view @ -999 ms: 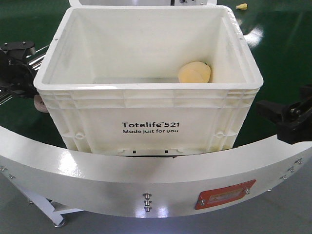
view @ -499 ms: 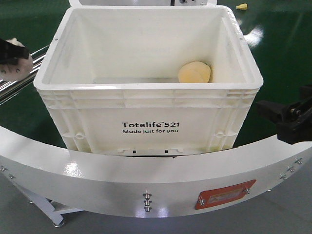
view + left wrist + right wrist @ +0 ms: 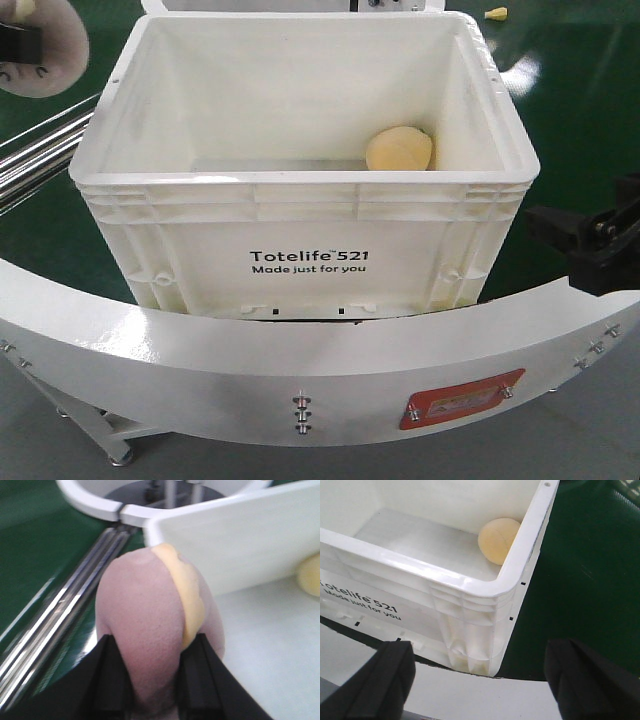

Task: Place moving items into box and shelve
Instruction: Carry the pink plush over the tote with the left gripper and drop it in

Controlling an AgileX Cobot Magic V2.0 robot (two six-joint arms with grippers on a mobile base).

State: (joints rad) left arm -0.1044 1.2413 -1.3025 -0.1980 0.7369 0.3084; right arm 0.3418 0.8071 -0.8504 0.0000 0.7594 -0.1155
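Observation:
The white box (image 3: 300,182) stands in the middle, open at the top. A pale yellow-orange moving item (image 3: 399,150) lies inside at its right wall, also seen in the right wrist view (image 3: 498,541). My left gripper (image 3: 18,45) is high at the box's far left corner, outside the rim. It is shut on a brownish-pink moving item (image 3: 145,625) with a yellow band, pinched between the black fingers of the left gripper (image 3: 152,640). The box wall (image 3: 240,535) is just to its right. My right gripper (image 3: 480,652) hangs open and empty off the box's near right corner (image 3: 470,587).
A curved white rail (image 3: 300,370) with a red plate (image 3: 460,398) runs in front of the box. Shiny metal rods (image 3: 40,155) slant along its left side. A small yellow piece (image 3: 495,13) lies on the green surface at the far right.
My left gripper has risen with the brownish-pink item from low beside the box's left wall to above rim height. The right arm and the yellow item have not moved.

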